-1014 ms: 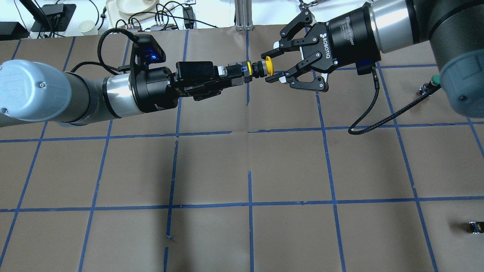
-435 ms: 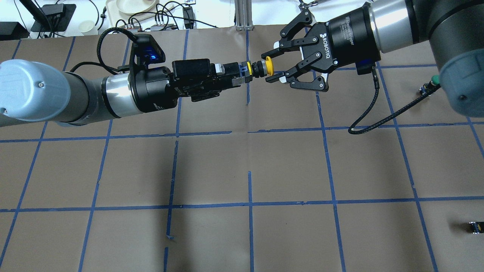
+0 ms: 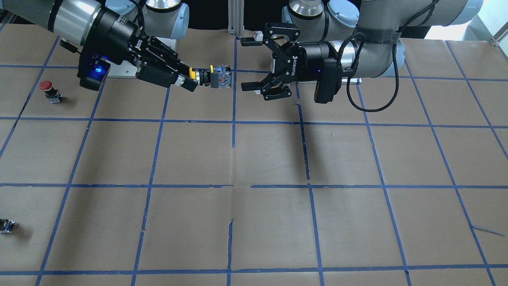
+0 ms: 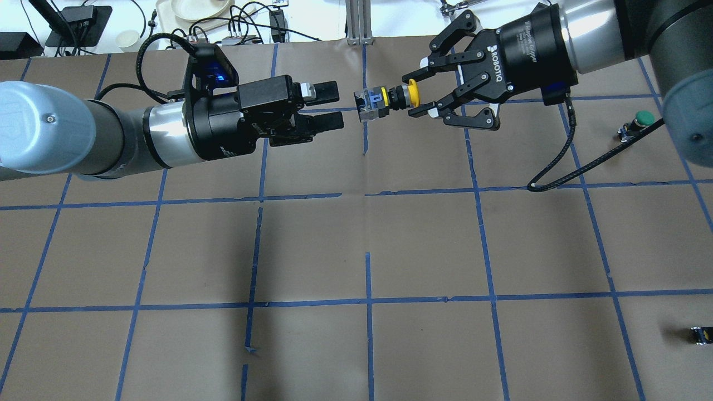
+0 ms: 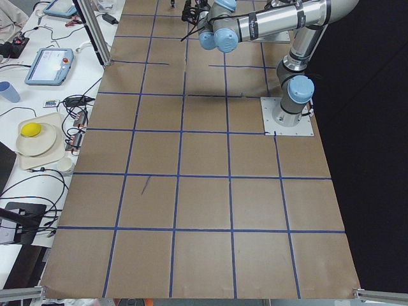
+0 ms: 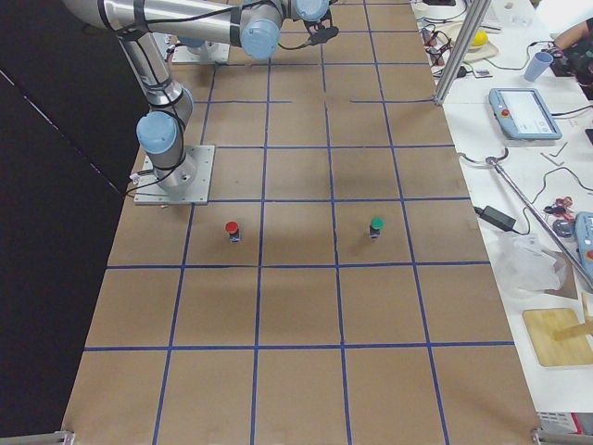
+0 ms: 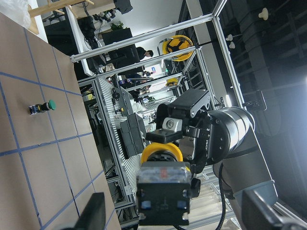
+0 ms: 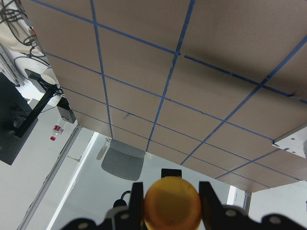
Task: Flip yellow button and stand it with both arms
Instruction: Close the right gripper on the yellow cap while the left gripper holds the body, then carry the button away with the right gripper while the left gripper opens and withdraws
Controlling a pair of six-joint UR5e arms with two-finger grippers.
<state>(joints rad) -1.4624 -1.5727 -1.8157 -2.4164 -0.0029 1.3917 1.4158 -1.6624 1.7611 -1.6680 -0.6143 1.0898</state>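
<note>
The yellow button (image 4: 390,99) hangs in the air over the far middle of the desk (image 4: 423,245). It lies on its side, with the round yellow cap pinched in my right gripper (image 4: 413,93) and the black-grey block body pointing across at my left gripper (image 4: 331,106). My right gripper is closed on the cap alone. From my right wrist, the cap sits at the bottom of the view with a black finger (image 8: 206,199) pressed against each side.

My left gripper is open and holds nothing. Its two fingers are spread, level with the button and just short of its block end, with a clear gap between them and the button. From my left wrist, the block's flat end faces the camera, the yellow rim shows behind it, and my right gripper sits behind that.

My left arm (image 4: 83,133) and my right arm (image 4: 640,33) reach in from opposite sides, the left nearly level and the right slanting down, so the two grippers face each other over a blue tape line on the brown paper.

A green-capped button (image 4: 643,118) stands on the desk beyond my right arm, well apart from the yellow one. A red-capped button (image 3: 47,88) stands on the same side, nearer my base.
</note>
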